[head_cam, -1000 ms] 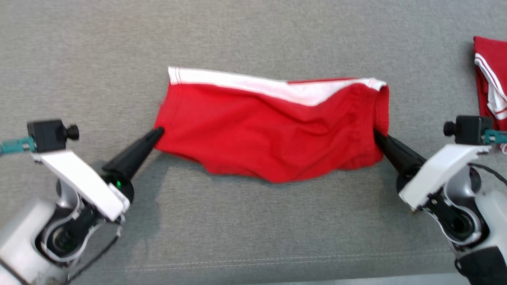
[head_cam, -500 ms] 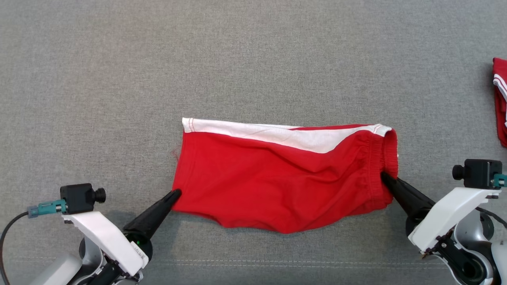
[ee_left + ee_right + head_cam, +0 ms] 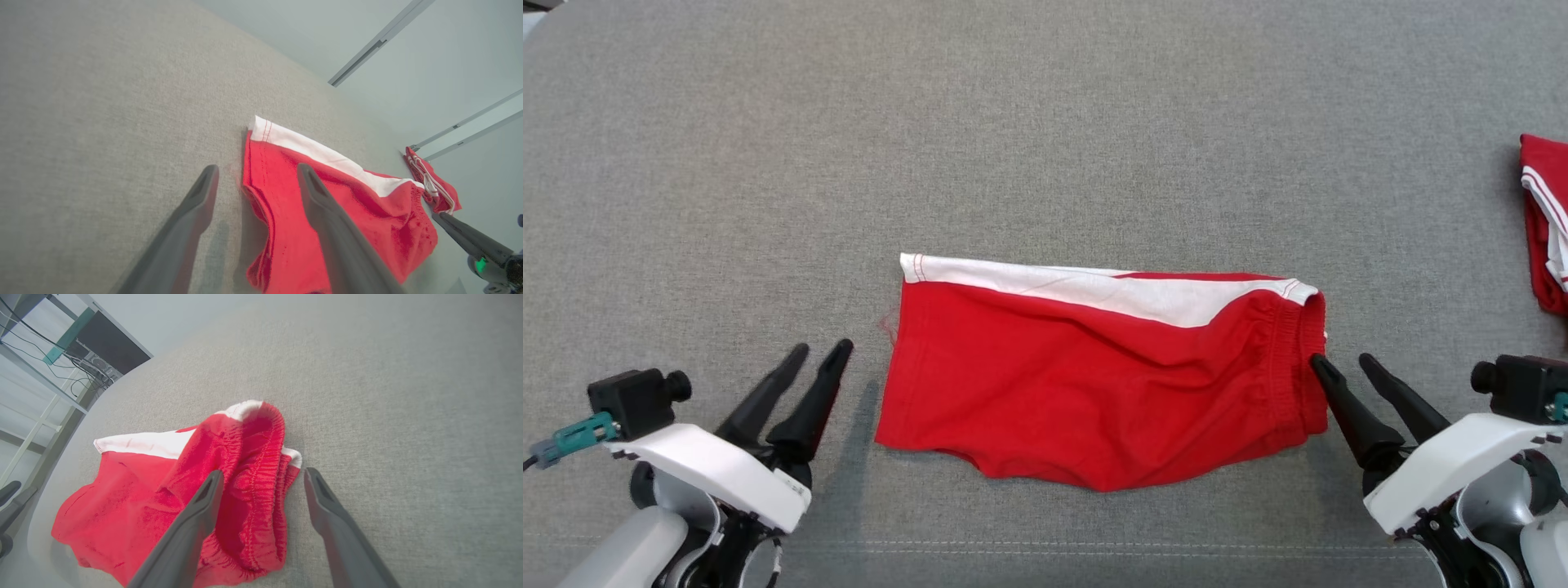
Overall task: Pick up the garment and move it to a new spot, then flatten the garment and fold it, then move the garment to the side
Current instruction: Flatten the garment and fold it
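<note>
The garment (image 3: 1094,384), red shorts with a white band along the far edge, lies spread on the grey cloth surface (image 3: 1045,122). My left gripper (image 3: 823,349) stands open just left of its left edge, apart from it, with nothing held. My right gripper (image 3: 1342,359) is open at the elastic waistband end, its inner fingertip against the cloth. In the left wrist view the open left gripper (image 3: 257,169) points at the garment (image 3: 282,220). In the right wrist view the open right gripper (image 3: 263,474) straddles the bunched waistband of the garment (image 3: 135,486).
Another red garment with white stripes (image 3: 1543,229) lies at the right edge of the surface; the left wrist view shows this other garment (image 3: 433,188) too. A stitched seam runs near the front edge. A dark computer case (image 3: 110,347) stands beyond the far left end.
Both grippers were shut on the garment's ends and have opened and let go. The left gripper has backed off to the left. The garment lies settled on the surface; the camera shifted.
</note>
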You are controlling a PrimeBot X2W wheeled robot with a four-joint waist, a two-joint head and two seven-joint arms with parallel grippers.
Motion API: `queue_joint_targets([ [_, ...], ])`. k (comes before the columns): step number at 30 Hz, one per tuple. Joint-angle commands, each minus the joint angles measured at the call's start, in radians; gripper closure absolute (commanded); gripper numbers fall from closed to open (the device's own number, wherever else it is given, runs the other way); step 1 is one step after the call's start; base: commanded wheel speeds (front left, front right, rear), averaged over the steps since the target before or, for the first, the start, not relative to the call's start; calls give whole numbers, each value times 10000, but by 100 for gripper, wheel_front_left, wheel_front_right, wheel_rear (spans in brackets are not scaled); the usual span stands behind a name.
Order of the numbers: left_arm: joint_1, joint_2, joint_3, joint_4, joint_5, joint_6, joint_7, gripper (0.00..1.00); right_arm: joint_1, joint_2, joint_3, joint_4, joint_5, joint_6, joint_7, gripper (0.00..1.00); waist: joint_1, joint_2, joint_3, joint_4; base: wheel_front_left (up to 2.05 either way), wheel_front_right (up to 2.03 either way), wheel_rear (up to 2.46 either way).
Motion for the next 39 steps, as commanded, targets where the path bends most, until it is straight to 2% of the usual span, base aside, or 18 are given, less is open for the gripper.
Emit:
queue_joint_targets([
  [1,-212,466,619,-258,443,339,-662,0,169,-174,136,-310,-367,16,-561,0,0,0,-137,30,0,0,0],
  [2,-175,507,872,-363,1133,891,-1204,0,296,-176,50,-352,-743,16,-1191,0,0,0,-255,38,0,0,0],
  [6,-10,231,1579,-594,2617,2068,-1515,0,410,-119,48,-361,-1705,16,-2479,0,0,0,-470,3,0,0,0],
  [7,10,-24,2072,-752,3039,2350,-1525,0,430,-52,71,-330,-1895,16,-2761,0,0,0,-526,1,0,0,0],
  [9,266,-472,2740,-978,4004,2748,-1530,0,435,24,91,-262,-2408,16,-3424,0,0,0,-669,-17,0,0,0],
  [10,266,-472,2740,-978,4004,2748,-1530,0,435,24,91,-262,-2408,16,-3424,0,0,0,-669,-17,0,0,0],
  [11,537,-947,3331,-1221,4957,2973,-1533,0,444,157,128,-116,-2836,16,-4090,0,0,0,-831,-55,0,0,0],
  [13,788,-1335,3716,-1393,5882,3038,-1534,0,488,272,180,76,-3256,16,-4714,0,0,0,-1012,-88,0,0,0],
  [17,1386,-1925,4231,-1344,7117,2840,-1535,0,613,500,231,600,-3894,16,-5521,0,0,0,-1356,-211,0,0,0],
  [25,2103,-2404,4743,-869,8331,2389,-1536,0,822,637,53,1075,-4674,16,-6076,0,0,0,-1678,-375,0,0,0],
  [31,2311,-2818,5215,-829,9084,1945,-1536,0,1068,759,-240,1058,-4933,16,-6141,0,0,0,-1827,-293,0,0,0],
  [39,2491,-3367,5725,-457,9549,1300,-1537,0,1287,827,-349,952,-5048,16,-6145,0,0,0,-2048,-168,0,0,0],
])
